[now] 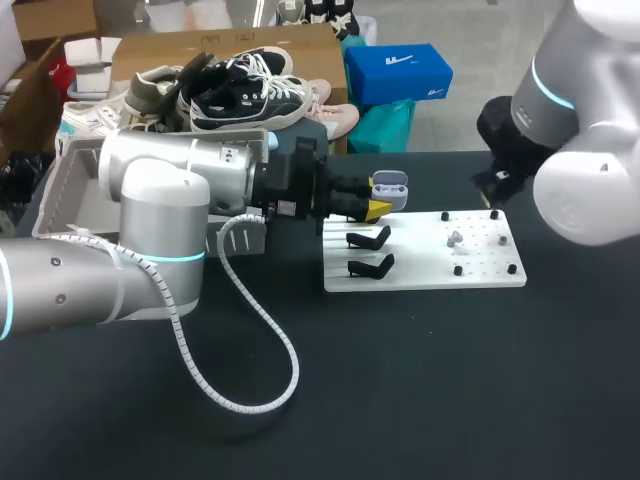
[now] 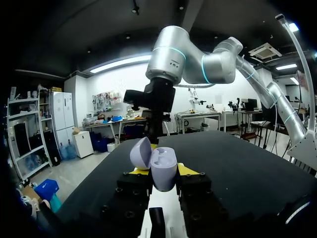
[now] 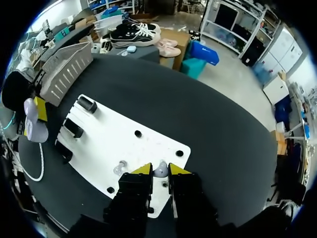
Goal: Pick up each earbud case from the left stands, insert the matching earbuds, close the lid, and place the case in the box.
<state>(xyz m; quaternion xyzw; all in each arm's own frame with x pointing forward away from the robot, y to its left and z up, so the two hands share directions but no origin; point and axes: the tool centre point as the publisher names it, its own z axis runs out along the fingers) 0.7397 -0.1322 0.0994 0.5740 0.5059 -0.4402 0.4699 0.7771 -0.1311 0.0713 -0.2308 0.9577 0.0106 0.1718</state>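
Note:
A lavender earbud case (image 2: 163, 171) stands upright with its lid open, and my left gripper (image 2: 157, 174) is shut on it. In the head view the case (image 1: 390, 183) is held above the far left corner of the white board (image 1: 425, 270), over two black stands (image 1: 368, 238) that have nothing on them. My right gripper (image 3: 160, 169) hangs above the board's (image 3: 114, 144) right part, shut on a small grey earbud (image 3: 160, 173). A second earbud (image 3: 120, 167) lies on the board beside it, also seen from the head camera as the grey earbud (image 1: 455, 239).
A grey perforated box (image 1: 62, 190) sits at the table's far left, behind my left arm (image 1: 150, 200). That arm's white coiled cable (image 1: 262, 330) loops over the dark tabletop in front of the board. Black pegs (image 1: 512, 268) stud the board's right half.

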